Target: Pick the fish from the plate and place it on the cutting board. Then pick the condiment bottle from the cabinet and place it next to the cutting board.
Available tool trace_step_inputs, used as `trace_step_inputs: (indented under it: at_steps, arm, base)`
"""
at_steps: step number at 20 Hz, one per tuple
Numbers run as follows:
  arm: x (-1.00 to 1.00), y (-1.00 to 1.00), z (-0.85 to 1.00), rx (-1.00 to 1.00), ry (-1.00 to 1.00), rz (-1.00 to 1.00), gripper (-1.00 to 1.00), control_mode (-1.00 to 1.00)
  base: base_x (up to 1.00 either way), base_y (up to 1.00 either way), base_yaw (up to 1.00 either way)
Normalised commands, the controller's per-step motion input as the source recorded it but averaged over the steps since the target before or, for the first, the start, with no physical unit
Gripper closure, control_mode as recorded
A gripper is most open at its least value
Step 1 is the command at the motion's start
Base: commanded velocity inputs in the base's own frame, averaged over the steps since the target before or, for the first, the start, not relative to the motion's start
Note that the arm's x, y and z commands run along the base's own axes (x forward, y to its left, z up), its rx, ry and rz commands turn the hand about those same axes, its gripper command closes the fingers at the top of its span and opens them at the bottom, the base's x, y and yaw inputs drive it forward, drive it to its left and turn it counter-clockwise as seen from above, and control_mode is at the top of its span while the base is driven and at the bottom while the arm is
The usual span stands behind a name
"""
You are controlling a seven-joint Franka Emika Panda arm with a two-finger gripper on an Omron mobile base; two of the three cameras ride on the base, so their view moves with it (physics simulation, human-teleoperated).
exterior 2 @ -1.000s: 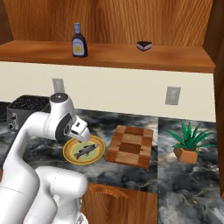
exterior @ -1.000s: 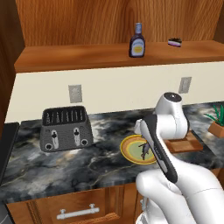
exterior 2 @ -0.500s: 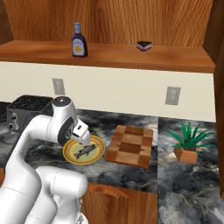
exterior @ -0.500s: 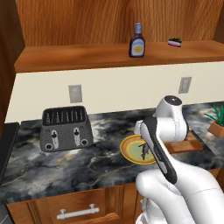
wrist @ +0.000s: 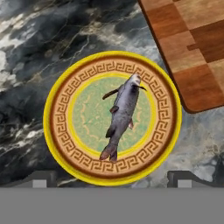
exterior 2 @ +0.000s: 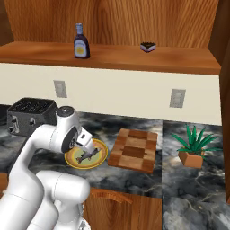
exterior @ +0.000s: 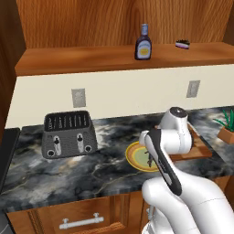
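toaster (exterior: 68,134): boxy dark grey metal, several slots on top, two knobs on the front; sits at the left end of the counter, near the back wall.
counter (exterior: 105,160): black marble with white and gold veining, glossy.
plate (wrist: 113,118): round, yellow edge, orange-brown rim with a key-pattern band, pale green centre; near the counter's front edge, just left of the board, small gap between them.
fish (wrist: 120,112): slender, dark grey, smooth, fins dark; lies across the plate centre, head toward the board's side, tail over the rim band.
gripper (wrist: 113,180): fingers spread wide, nothing between them; hangs over the plate, clear of the fish.
cutting board (exterior 2: 134,150): rectangular wood, checkered light and dark blocks, rounded corners; flat on the counter, right of the plate.
plant (exterior 2: 196,146): spiky green leaves in a small terracotta pot, right of the board, apart from it.
cabinet (exterior 2: 112,55): warm brown wood grain, long open shelf above the cream wall.
condiment bottle (exterior 2: 81,42): dark brown, narrow neck, bluish-grey cap, yellow-white label; upright on the shelf, left of centre.
small black-and-pink object (exterior 2: 147,46): on the shelf, well right of the bottle.
obstruction: the arm's white links cover part of the plate in the left base view.
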Motion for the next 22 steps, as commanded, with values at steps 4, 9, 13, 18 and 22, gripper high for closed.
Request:
trace_step_inputs:
  at_steps: [4,9,13,18,22]
  arm:
    - [0.14,-0.09,-0.19,0.0,0.0,-0.03,-1.0,-1.0]
    - [0.17,-0.09,-0.16,0.0,-0.01,-0.01,-1.0,-1.0]
    - [0.17,-0.07,-0.19,0.0,-0.02,-0.01,-1.0,-1.0]
    - [0.13,-0.01,-0.21,0.0,-0.01,-0.01,-1.0,-1.0]
    - [0.04,0.0,-0.25,0.0,0.0,-0.01,-1.0,-1.0]
  base:
    - [0.0,0.0,0.0]
    - [0.0,0.0,0.0]
    - [0.0,0.0,0.0]
    - [0.0,0.0,0.0]
    - [0.0,0.0,0.0]
